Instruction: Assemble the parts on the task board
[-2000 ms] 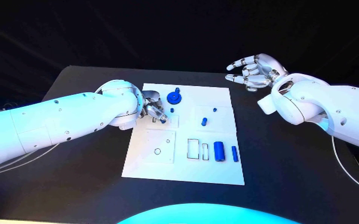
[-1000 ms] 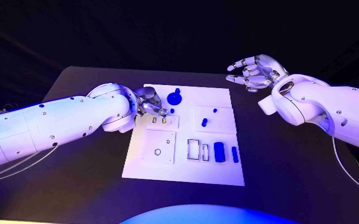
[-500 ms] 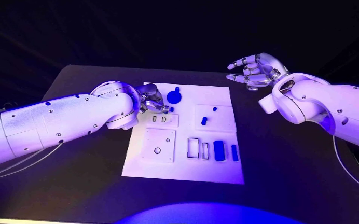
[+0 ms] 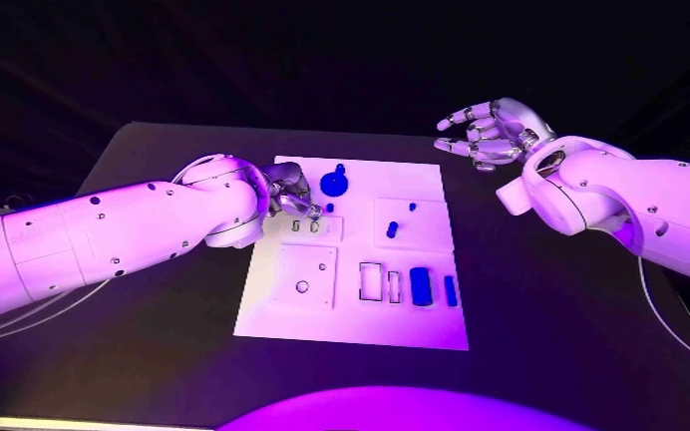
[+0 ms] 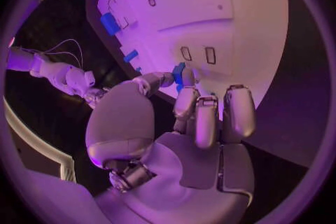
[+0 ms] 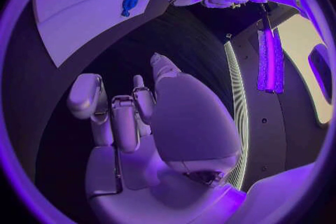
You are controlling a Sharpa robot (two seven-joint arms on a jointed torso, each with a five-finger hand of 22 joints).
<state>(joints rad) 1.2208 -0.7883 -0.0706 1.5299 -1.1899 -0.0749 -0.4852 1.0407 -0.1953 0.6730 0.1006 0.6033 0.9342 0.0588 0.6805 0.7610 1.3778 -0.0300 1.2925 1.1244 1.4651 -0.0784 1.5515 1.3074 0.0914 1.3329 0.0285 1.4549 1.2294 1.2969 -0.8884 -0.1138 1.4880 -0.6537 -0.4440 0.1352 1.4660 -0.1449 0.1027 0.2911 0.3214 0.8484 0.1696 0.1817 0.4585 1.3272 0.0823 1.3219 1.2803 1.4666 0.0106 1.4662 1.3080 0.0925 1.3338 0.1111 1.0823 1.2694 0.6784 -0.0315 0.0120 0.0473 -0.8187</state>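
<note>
My left hand (image 4: 292, 195) hovers over the white task board (image 4: 352, 331), fingertips pinching a small blue plastic peg (image 5: 179, 74) just above two slots. It looks light, stiff, slick, so I'd grip its sides. My right hand (image 4: 489, 135) hangs empty, fingers spread, beyond the board's far corner.

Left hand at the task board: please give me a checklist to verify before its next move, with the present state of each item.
1. Left hand holds a small blue part between its fingers: ok.
2. Two slots on the task board near that hand free: ok.
3. Part lined up with a slot: cannot tell.
4. Right hand away from the board, holding nothing: ok.
5. Blue cylinder and the other blue parts lie clear of the left hand: ok.
</note>
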